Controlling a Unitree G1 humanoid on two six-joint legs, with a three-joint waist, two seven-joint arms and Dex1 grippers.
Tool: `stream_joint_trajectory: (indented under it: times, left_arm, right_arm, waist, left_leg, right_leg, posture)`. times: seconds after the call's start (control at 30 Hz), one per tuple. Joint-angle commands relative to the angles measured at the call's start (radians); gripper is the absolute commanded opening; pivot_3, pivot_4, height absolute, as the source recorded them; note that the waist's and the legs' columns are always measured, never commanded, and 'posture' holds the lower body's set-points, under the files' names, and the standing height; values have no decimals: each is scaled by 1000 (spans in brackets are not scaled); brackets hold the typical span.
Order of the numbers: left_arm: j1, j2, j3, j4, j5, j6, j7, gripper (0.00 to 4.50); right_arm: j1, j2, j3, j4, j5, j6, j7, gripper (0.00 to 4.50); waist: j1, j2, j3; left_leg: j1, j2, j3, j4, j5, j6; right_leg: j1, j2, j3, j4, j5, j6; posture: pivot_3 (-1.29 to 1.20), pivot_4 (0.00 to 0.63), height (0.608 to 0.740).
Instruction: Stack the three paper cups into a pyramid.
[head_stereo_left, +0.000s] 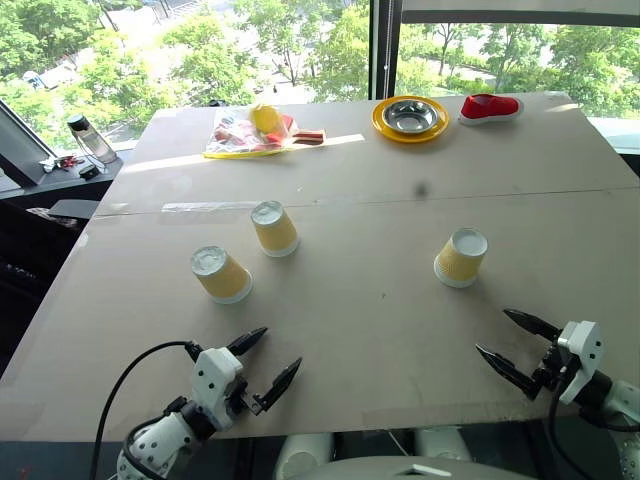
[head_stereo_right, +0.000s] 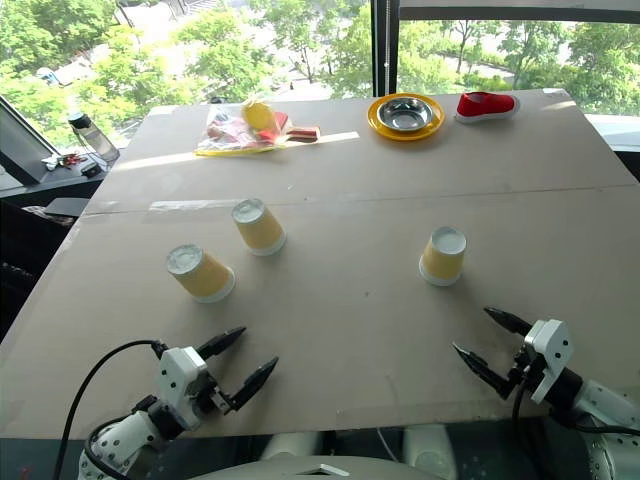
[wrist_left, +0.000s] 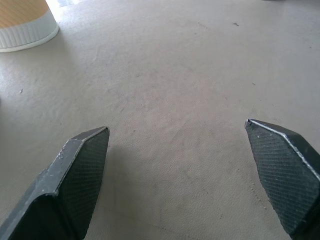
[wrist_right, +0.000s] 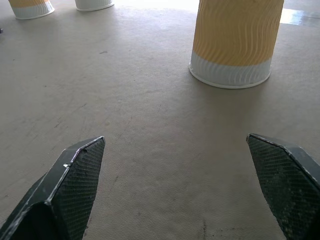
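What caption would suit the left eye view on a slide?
Three upturned paper cups stand apart on the table; both open grippers, left and right, empty.

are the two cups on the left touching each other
Apart. The left eye view shows bare table between the front left cup and the cup behind it.

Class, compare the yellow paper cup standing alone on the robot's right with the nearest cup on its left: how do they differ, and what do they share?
The right cup stands apart by itself; the near left cup has another cup close behind it. The right cup lies ahead of the right gripper, the near left cup ahead of the left gripper. Both are upside down, yellow-sided and untouched.
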Motion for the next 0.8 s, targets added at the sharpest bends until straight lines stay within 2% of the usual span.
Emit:
stream_joint_trajectory:
  times: [0.03,0.2,0.3,0.8]
  left_arm:
    - [-3,5,-36,-12,15,48,6,4458]
    - [-13,20,-53,-118,0,138,34,4458]
    - [-15,27,-54,-131,-3,156,36,4458]
    - [-7,53,-42,-205,-24,220,41,4458]
  right_arm:
    - [-15,2,-6,-37,5,-1,-4,4500]
    - [-38,21,-1,-15,-12,-19,-17,4500]
    - [-45,26,-2,-8,-16,-22,-18,4500]
    - [-58,29,1,-25,-25,-12,-34,4500]
  waist:
    - [0,0,0]
    - [0,-2,1]
    - [0,-8,4]
    - [0,-10,6]
  left_leg:
    - [0,0,0,0,0,0]
    - [-1,0,0,2,0,0]
    - [-1,0,-1,2,0,0]
    - [-2,0,-1,1,0,0]
  right_leg:
    - [0,0,0,0,0,0]
    - [0,0,0,0,0,0]
    - [0,0,-1,0,0,1]
    - [-1,-1,0,0,-1,-2]
  posture:
    - [0,150,740]
    - [0,150,740]
    - [0,150,740]
    - [0,150,740]
